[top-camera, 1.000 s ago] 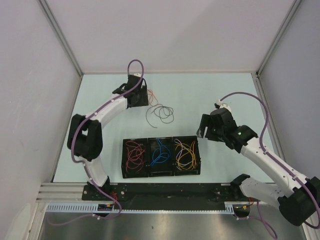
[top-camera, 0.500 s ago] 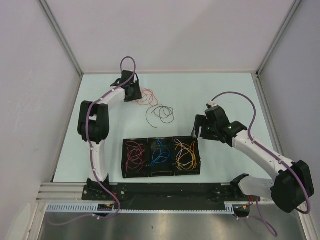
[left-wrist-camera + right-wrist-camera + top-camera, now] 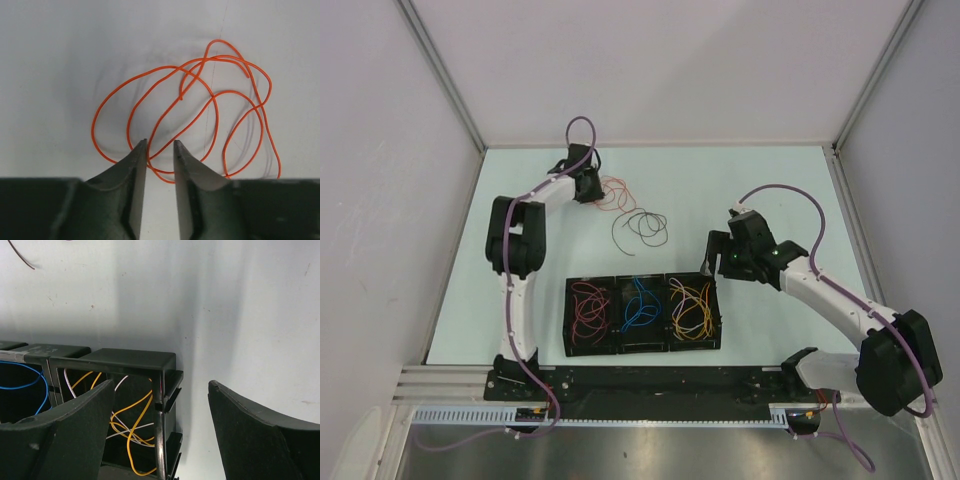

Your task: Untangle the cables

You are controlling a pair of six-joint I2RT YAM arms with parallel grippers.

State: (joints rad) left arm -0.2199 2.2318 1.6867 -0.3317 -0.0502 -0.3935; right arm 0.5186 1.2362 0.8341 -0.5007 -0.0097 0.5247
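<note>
A thin orange cable lies in loose loops on the table at the back left; the left wrist view shows it spread out flat. My left gripper is at its left edge. Its jaws stand a narrow gap apart, with orange strands running between the tips. A dark brown cable lies looped near the middle. My right gripper is wide open and empty, above the tray's right end.
A black three-compartment tray sits at the front centre. It holds red cables, blue cables, and yellow and white cables. The yellow and white ones also show in the right wrist view. An end of the brown cable shows there too.
The left arm reached down and its gripper shifted slightly back and left, uncovering more of the orange cable. The right gripper moved left toward the tray's right end.
</note>
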